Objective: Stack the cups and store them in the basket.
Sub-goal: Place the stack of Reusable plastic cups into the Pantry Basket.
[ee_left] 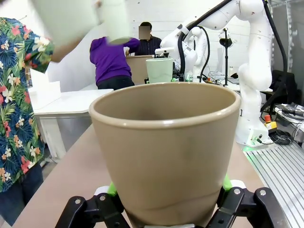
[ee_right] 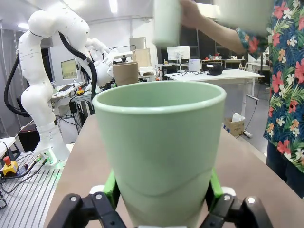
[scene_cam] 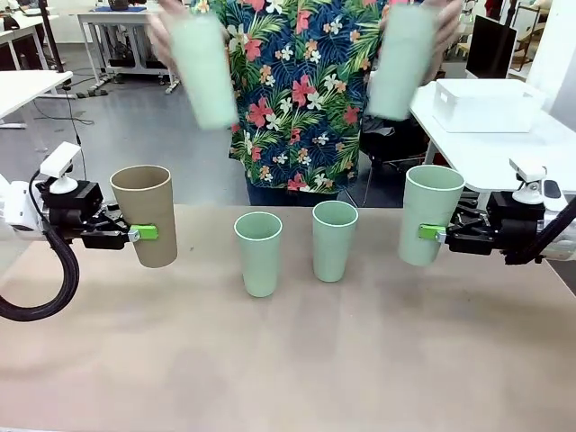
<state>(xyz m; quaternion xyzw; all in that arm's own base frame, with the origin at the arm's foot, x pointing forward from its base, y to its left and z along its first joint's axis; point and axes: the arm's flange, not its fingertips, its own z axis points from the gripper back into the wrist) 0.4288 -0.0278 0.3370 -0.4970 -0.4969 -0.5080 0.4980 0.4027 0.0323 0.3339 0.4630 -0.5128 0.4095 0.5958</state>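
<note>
My left gripper (scene_cam: 144, 233) is shut on a tan-brown cup (scene_cam: 145, 214), held upright above the table's left side; that cup (ee_left: 166, 152) looms large in the left wrist view between the green pads (ee_left: 112, 189). On the right, my right gripper (scene_cam: 430, 232) is shut on a mint green cup (scene_cam: 428, 214), seen close as cup (ee_right: 160, 152). Two more mint cups (scene_cam: 258, 253) (scene_cam: 334, 239) stand upright mid-table. The person holds a blurred mint cup in each raised hand (scene_cam: 203, 70) (scene_cam: 400, 61). A white basket (scene_cam: 484, 104) sits on a far table at right.
The person in a floral shirt (scene_cam: 301, 90) stands at the table's far edge. The brown table (scene_cam: 288, 360) has open room in front of the two standing cups. White tables and other equipment fill the background.
</note>
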